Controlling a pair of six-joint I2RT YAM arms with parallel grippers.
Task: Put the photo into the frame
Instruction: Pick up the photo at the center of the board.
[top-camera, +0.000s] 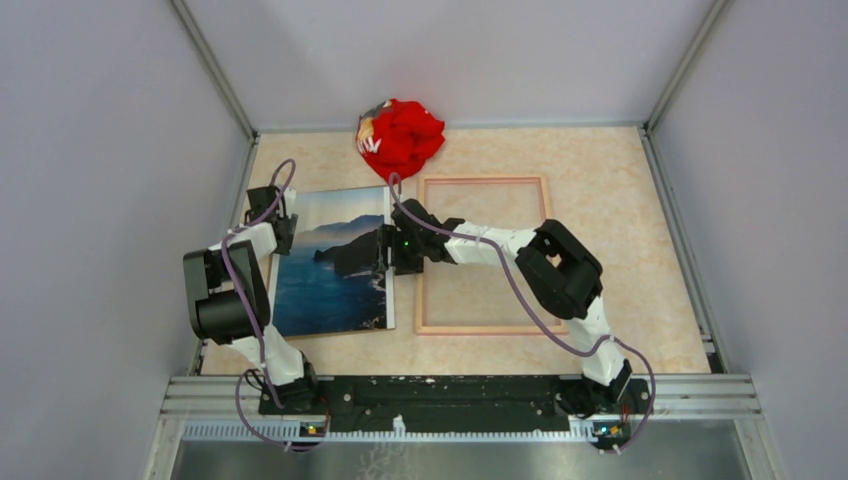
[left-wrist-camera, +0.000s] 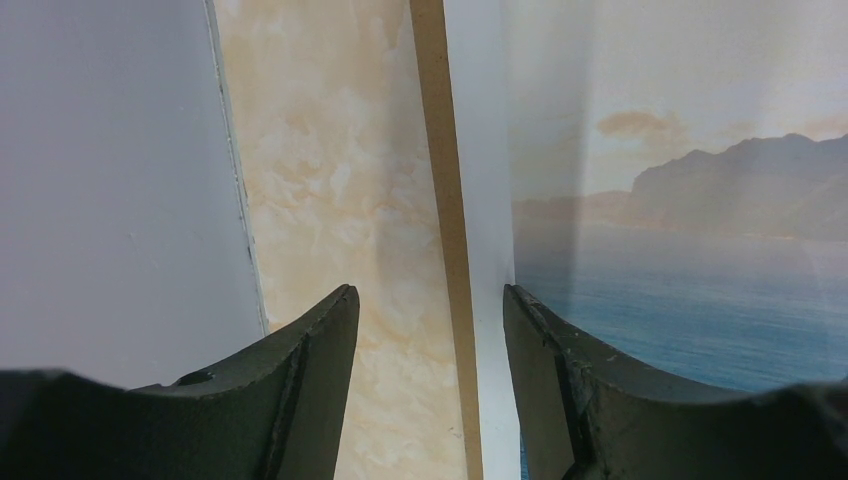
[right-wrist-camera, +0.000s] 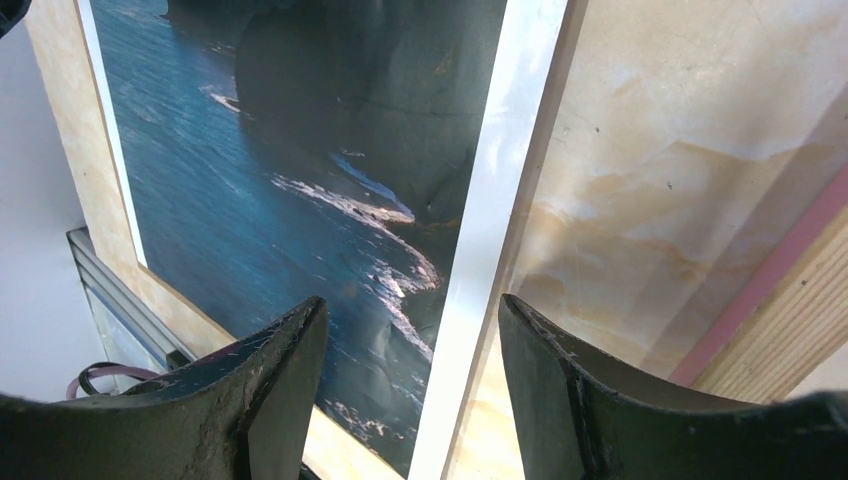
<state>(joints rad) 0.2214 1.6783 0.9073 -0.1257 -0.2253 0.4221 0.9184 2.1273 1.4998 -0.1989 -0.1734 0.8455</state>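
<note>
The photo (top-camera: 330, 265), a landscape print of dark mountains and blue water with a white border, lies on the table left of centre. It rests on a brown board whose edge (left-wrist-camera: 440, 200) shows beside the border. The frame (top-camera: 483, 181) lies flat just right of it, its pink and light-wood rail (right-wrist-camera: 790, 300) visible in the right wrist view. My left gripper (top-camera: 281, 228) (left-wrist-camera: 430, 330) is open, its fingers straddling the photo's (left-wrist-camera: 700, 260) left edge. My right gripper (top-camera: 388, 250) (right-wrist-camera: 410, 340) is open astride the right white border of the photo (right-wrist-camera: 300, 150). Neither pinches anything.
A red cloth bundle (top-camera: 400, 138) sits at the back edge of the table, above the gap between photo and frame. Grey walls (left-wrist-camera: 110, 180) close in on the left, back and right. The left wall stands close to the left gripper.
</note>
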